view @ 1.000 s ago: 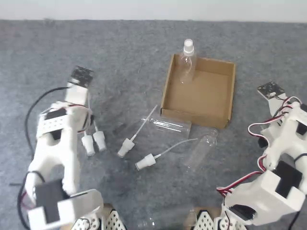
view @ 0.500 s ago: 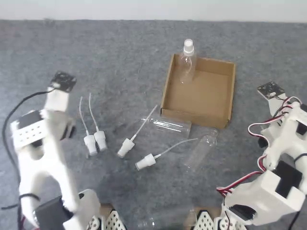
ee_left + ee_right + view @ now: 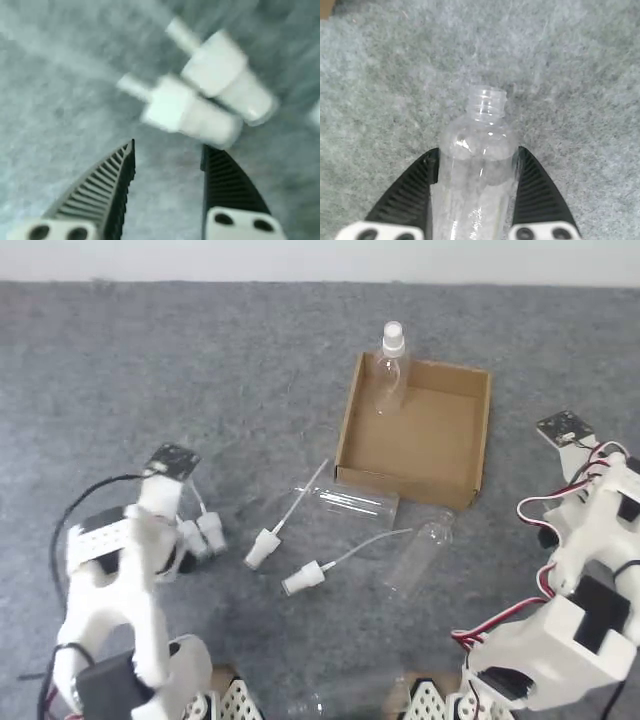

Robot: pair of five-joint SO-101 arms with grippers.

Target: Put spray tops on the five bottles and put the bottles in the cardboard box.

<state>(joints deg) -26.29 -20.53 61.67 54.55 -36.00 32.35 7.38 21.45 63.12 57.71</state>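
The high view looks steeply down on the grey worktop from above its near edge, facing the far edge, and is distant enough to take in the cardboard box. The left wrist view sits just behind the left hand and looks along its fingers at two spray tops from very close. The high view shares these tops, beside the left arm. The right wrist view looks likewise past the right hand, close over a bottle and the worktop.
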